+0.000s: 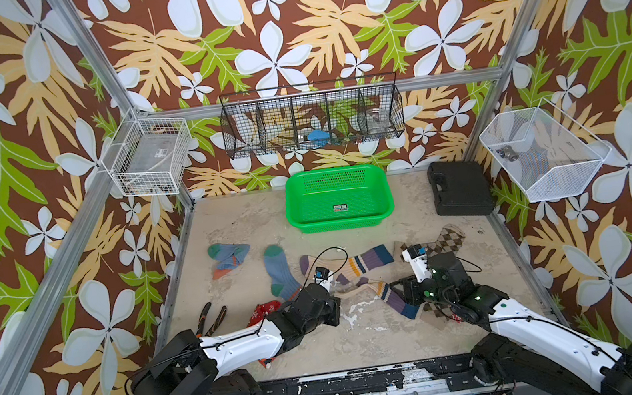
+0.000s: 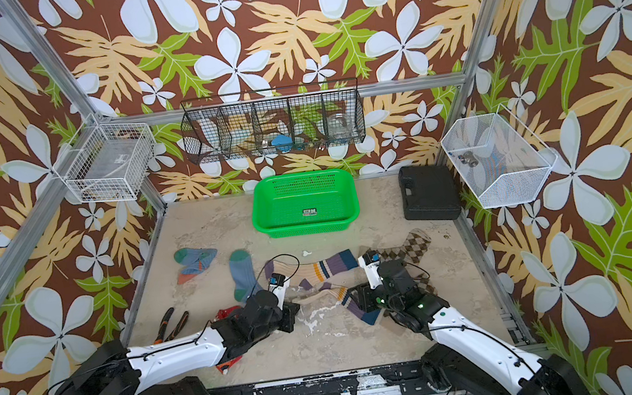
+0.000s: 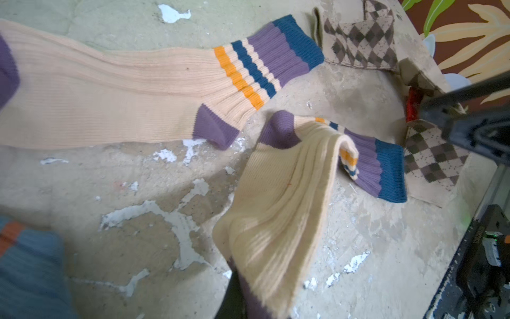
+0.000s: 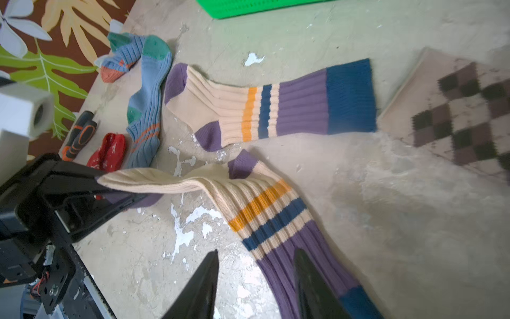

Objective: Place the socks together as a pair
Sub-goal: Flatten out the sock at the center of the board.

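Observation:
Two cream socks with purple and navy stripes lie mid-table. The far one point(image 1: 361, 263) point(image 4: 276, 110) lies flat. The near one point(image 1: 387, 297) point(image 3: 287, 198) point(image 4: 265, 210) is lifted at its toe end, where my left gripper point(image 1: 336, 294) point(image 3: 248, 301) is shut on it. My right gripper point(image 1: 401, 293) point(image 4: 256, 252) stands open just above that sock's purple cuff, one finger point(image 4: 309, 276) over the fabric and the other over bare table. Two blue-grey socks point(image 1: 228, 255) point(image 1: 280, 270) lie to the left. A red sock point(image 1: 265, 310) shows beside the left arm. Argyle socks point(image 1: 444, 243) point(image 3: 433, 157) lie at the right, partly under the right arm.
A green basket point(image 1: 291, 210) stands at the back centre, with a black case point(image 1: 460, 188) at the back right. Pliers with orange and black handles point(image 1: 209, 318) lie near the left edge. Wire baskets hang on the walls.

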{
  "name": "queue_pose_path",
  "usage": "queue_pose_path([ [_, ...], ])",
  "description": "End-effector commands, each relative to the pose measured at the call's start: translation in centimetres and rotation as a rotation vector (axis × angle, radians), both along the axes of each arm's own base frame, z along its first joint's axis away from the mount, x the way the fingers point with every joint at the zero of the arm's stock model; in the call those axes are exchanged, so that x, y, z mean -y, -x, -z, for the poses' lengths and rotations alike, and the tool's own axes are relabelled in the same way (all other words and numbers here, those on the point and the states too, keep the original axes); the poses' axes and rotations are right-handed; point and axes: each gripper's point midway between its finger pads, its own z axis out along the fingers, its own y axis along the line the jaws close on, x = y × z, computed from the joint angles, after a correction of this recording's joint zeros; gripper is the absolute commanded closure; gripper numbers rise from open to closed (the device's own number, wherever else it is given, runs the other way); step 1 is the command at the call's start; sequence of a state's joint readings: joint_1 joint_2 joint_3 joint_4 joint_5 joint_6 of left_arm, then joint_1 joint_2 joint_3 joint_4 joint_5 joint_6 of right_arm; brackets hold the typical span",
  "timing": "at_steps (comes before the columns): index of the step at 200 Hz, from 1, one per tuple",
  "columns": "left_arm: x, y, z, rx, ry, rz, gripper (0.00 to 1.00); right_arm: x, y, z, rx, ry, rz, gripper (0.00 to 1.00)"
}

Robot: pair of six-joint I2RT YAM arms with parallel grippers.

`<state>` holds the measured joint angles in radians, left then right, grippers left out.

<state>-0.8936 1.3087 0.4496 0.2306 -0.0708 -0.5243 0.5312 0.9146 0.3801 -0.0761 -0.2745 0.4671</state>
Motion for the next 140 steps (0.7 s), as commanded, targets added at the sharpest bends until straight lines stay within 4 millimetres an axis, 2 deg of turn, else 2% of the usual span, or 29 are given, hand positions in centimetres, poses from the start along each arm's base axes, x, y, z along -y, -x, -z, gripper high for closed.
queue_pose_path([
  [1,-1.5,0.0,1.0,-0.034,-0.039,-0.036,1.0,-0.5,0.9,1.5,-0.008,0.118,-0.011,0.53],
  [25,-2.7,-0.8,0.6,-0.013,-0.058,-0.081,1.0,-1.2,2.2,3.3,-0.031,0.234,-0.022,0.5],
  [50,-3.7,-1.2,-0.2,0.011,-0.082,-0.108,1.0,-0.5,3.1,4.6,-0.05,0.268,0.012,0.52],
  [70,-4.2,-1.2,-0.4,0.021,-0.089,-0.115,1.0,0.2,3.3,4.8,-0.03,0.257,0.045,0.55],
  [102,-5.3,-1.2,0.0,0.026,-0.108,-0.139,1.0,0.5,2.7,3.7,0.026,0.237,0.075,0.55],
  [140,-7.6,-2.3,-0.9,0.064,-0.113,-0.225,1.0,-0.9,3.8,5.7,-0.04,0.279,-0.014,0.55],
])
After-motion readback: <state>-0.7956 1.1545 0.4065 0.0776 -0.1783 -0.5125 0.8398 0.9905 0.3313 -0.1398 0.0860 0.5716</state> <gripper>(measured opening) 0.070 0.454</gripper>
